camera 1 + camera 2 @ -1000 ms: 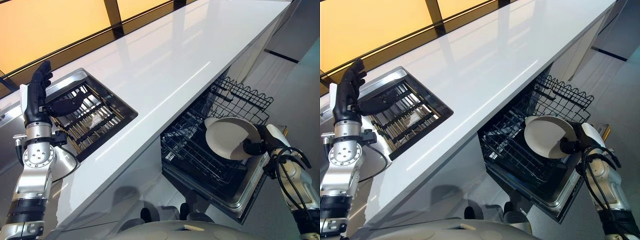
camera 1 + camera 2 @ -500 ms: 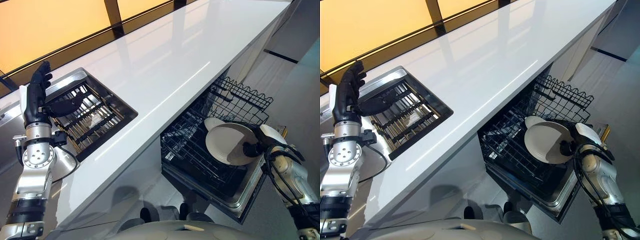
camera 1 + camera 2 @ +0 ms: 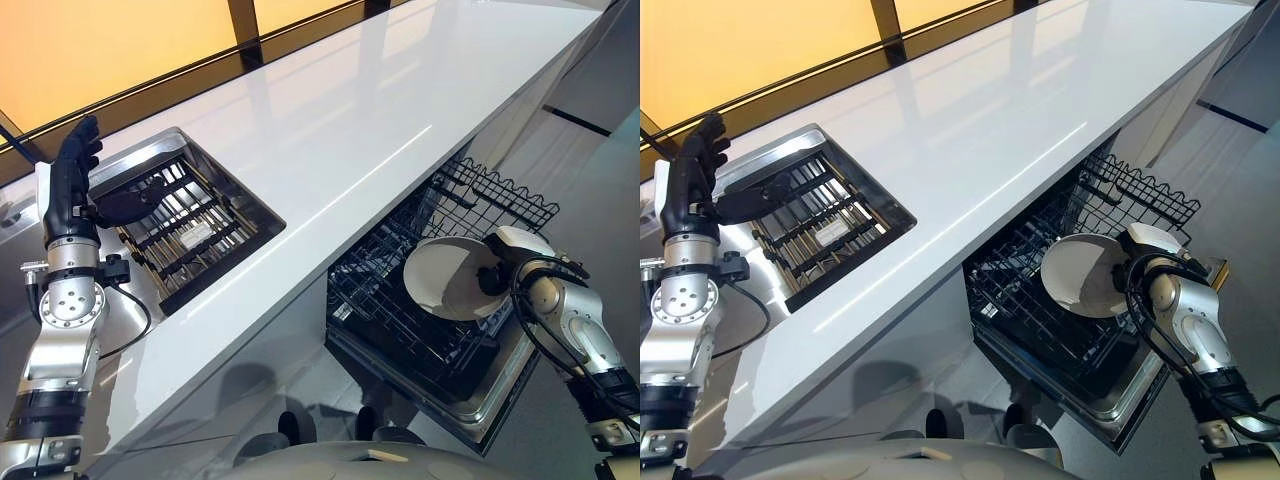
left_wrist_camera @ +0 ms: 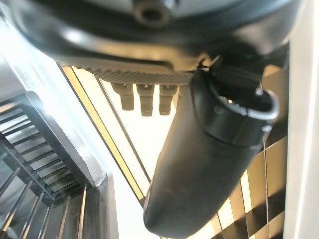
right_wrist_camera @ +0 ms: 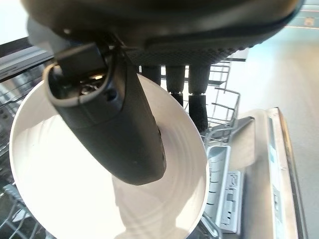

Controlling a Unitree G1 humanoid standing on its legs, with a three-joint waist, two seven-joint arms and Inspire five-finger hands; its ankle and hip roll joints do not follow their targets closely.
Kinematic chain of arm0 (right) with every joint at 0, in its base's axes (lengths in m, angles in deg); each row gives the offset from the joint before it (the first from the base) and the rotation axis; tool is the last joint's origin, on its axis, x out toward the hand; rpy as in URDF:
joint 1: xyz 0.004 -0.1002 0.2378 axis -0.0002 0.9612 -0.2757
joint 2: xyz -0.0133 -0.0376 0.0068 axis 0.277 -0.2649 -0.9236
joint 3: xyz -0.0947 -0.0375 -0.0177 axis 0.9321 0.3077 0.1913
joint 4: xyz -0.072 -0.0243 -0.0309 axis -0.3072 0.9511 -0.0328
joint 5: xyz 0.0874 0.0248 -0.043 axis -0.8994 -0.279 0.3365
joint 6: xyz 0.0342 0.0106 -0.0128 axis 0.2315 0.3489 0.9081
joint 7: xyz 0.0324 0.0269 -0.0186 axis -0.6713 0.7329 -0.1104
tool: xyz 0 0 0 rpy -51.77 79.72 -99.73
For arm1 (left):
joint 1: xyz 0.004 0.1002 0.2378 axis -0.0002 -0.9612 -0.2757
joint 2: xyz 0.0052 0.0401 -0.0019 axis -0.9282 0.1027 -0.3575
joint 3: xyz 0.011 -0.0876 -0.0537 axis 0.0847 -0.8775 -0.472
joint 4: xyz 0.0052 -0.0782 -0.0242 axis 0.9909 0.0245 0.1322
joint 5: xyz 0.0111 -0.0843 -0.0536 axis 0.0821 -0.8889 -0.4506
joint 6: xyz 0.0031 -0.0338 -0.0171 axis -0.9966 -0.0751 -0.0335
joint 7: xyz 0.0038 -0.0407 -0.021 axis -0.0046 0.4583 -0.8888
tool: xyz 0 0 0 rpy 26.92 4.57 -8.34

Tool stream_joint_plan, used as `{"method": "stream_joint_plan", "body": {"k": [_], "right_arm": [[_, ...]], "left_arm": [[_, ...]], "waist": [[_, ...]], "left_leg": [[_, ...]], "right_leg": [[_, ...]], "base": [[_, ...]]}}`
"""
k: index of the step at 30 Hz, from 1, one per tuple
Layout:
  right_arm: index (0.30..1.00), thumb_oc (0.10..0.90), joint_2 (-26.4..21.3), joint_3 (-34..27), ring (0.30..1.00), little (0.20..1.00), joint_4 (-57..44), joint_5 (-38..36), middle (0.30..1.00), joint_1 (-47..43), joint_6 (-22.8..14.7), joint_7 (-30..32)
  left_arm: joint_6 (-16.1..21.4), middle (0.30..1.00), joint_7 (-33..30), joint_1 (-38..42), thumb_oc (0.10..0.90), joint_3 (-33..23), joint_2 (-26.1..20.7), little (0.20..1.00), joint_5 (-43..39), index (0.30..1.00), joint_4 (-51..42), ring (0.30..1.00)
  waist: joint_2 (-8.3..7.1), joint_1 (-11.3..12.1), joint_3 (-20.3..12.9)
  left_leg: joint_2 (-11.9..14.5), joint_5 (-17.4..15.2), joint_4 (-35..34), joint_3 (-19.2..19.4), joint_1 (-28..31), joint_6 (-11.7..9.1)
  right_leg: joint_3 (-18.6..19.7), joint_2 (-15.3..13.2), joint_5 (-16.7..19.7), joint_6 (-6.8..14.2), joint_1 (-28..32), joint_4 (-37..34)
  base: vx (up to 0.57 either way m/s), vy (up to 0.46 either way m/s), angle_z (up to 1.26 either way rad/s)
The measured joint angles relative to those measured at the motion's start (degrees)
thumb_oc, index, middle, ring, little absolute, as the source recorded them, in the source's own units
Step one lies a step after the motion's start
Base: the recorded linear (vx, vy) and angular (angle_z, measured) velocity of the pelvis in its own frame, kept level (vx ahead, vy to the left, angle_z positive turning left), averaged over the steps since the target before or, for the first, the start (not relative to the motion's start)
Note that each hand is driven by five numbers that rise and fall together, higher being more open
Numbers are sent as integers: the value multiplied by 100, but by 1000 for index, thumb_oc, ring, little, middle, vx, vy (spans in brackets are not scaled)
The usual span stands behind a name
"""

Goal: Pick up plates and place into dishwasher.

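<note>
Right wrist view: right hand [image 5: 124, 124] pinches round white ceramic plate [image 5: 65, 199] above black wire dishwasher rack [image 3: 400, 300], lower right; rim may snag tines, slip.

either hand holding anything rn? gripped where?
Right robot hand pinches a white plate at its rim, thumb on the face and fingers behind, over the dishwasher rack. Left robot hand is open, holding nothing, by the sink.

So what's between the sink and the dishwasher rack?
Just bare white counter. In the left eye view it stretches from the sink to its front edge, with the dishwasher rack pulled out below that edge.
</note>
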Motion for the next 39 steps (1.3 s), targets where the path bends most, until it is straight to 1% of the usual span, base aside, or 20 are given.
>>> {"method": "stream_joint_plan", "body": {"k": [5,13,23,28,34,39], "right_arm": [[300,100,1,159,300,200,15,74,300,-76,35,-276],[300,100,1,349,300,200,44,286,300,-132,79,-407],[300,100,2,366,300,200,50,368,300,-136,93,-524],[300,100,4,402,300,200,131,707,300,-148,80,-684],[300,100,33,774,300,200,288,824,300,-267,79,-808],[300,100,172,931,300,200,306,849,300,-267,87,-898]], "left_arm": [[-11,900,12,10,800,36,0,900,0,900,63,900],[-23,900,15,18,800,39,-4,900,0,900,64,900],[-33,900,27,28,800,40,-5,900,-1,900,64,900],[-34,900,28,28,800,42,-5,900,0,900,64,900],[-133,900,53,69,800,53,-5,900,1,900,64,900],[-133,900,54,91,800,54,-5,900,1,900,64,900]], "waist": [[-8,42,5],[-53,42,32],[-66,46,40],[-88,53,53],[-118,60,71],[-118,95,71]], "left_leg": [[-1,1,1,-2,-2,0],[-4,2,2,-3,-1,0],[-6,2,1,-4,-1,0],[-6,2,2,-5,-2,0],[-5,2,6,-9,-1,0],[-3,3,13,-21,-1,0]], "right_leg": [[-13,-5,0,0,3,0],[-20,-4,0,0,7,0],[-21,-4,0,1,8,0],[-23,-4,0,1,8,0],[-32,-5,0,0,11,0],[-45,-5,0,1,17,0]], "base": [[0,0,0],[0,0,0],[0,0,0],[0,0,0],[0,0,0],[0,0,0]]}}
